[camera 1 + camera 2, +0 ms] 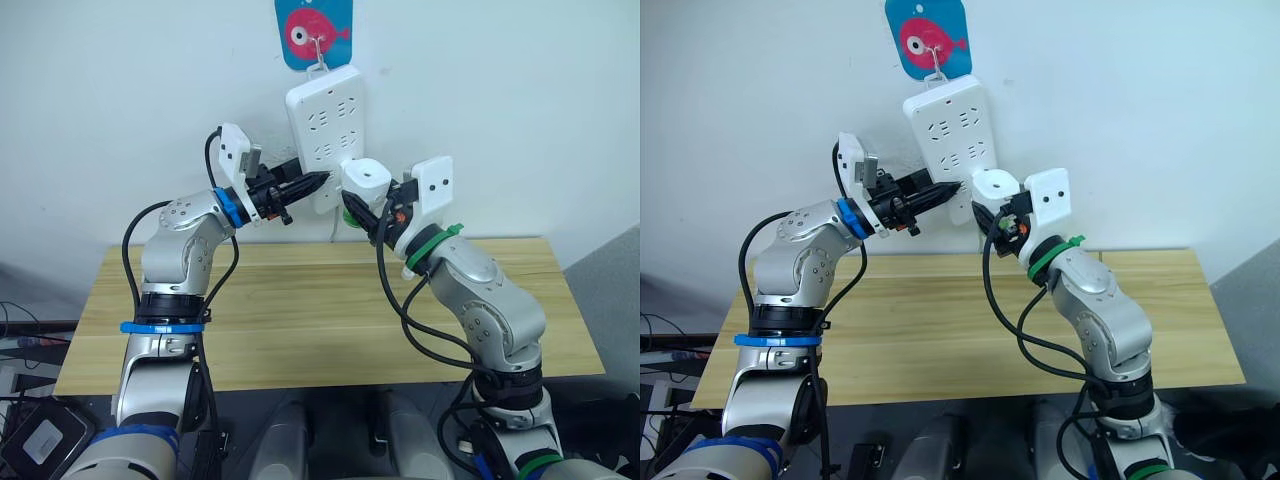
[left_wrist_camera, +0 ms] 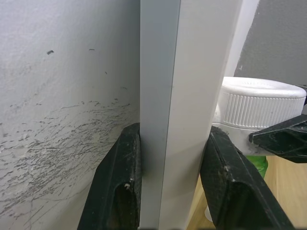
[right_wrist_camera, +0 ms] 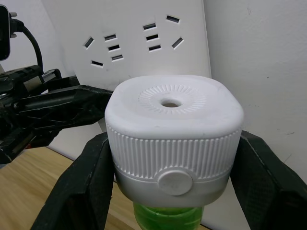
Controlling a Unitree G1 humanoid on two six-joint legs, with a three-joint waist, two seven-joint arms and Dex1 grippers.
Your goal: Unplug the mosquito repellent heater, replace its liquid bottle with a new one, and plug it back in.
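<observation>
Heater held at the hanging power strip, both grippers engaged.

Nearest, the wooden worktop (image 1: 300,320) lies bare below both arms. Above its far edge, the right gripper (image 3: 172,163) clamps the mosquito repellent heater (image 3: 172,139) by its ribbed white sides; the heater stands upright, long axis vertical, its round hole facing up, a green liquid bottle (image 3: 165,218) beneath. The right wrist view shows the ribbing and a round button. The left gripper (image 2: 175,187) pinches the smooth white power strip (image 1: 325,135) by its edge, as the left wrist view shows. The strip hangs tilted on the wall below a blue fish hook plate (image 1: 313,32).
</observation>
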